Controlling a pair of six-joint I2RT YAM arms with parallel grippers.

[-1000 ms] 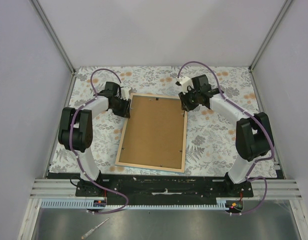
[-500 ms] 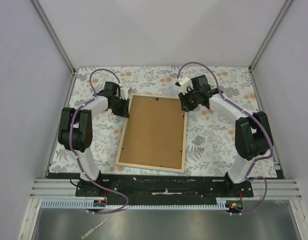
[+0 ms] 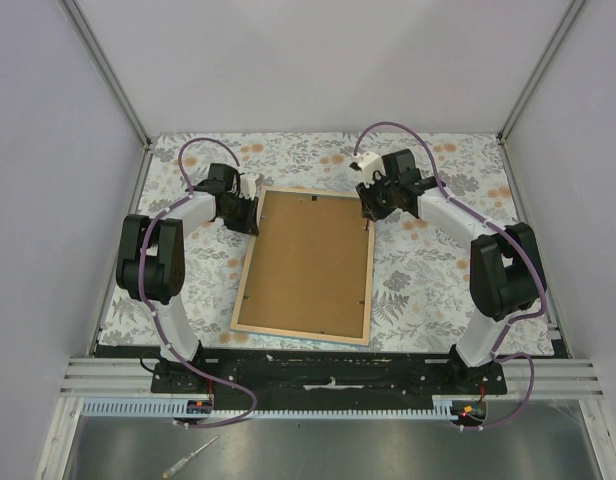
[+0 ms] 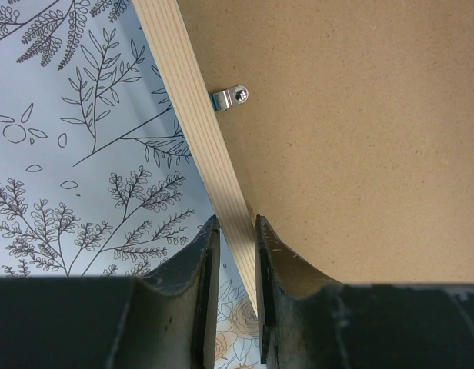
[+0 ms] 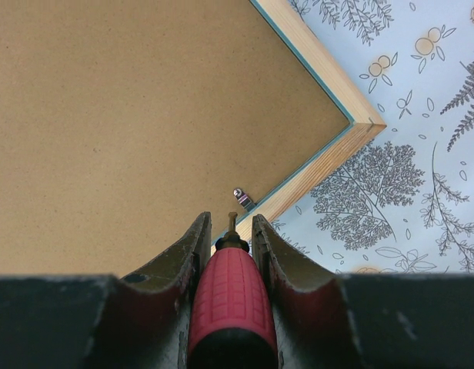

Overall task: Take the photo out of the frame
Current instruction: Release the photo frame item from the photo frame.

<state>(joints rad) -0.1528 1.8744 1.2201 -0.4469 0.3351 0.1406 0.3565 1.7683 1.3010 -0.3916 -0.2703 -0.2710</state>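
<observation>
the frame (image 4: 187,100) lies face down on the floral surface (image 3: 418,280) between my two arms. its long axis runs near to far, with the far end leaning a bit right. the photo (image 3: 308,265) sits inside it, only the brown back showing, the print hidden.

my left pincer (image 4: 237,223) is at the far left corner, straddling the left rail with one finger on the outer side and one on the board side. it looks pinched on the frame, holding it down.

my right pincer (image 5: 227,219) is at the far right corner, clamped on a red-handled screwdriver (image 5: 231,292). the tip points at a small metal clip (image 5: 242,197) just ahead, by the inner edge of the far right corner, a small gap apart. so the right arm is the one for that clip, i think.

the left wrist view shows another clip (image 4: 229,98) on the left rail, well ahead of my fingers. the top view is too small for the clips and hides both grips. the right wrist view shows a thin blue line along the frame's inner edge.
</observation>
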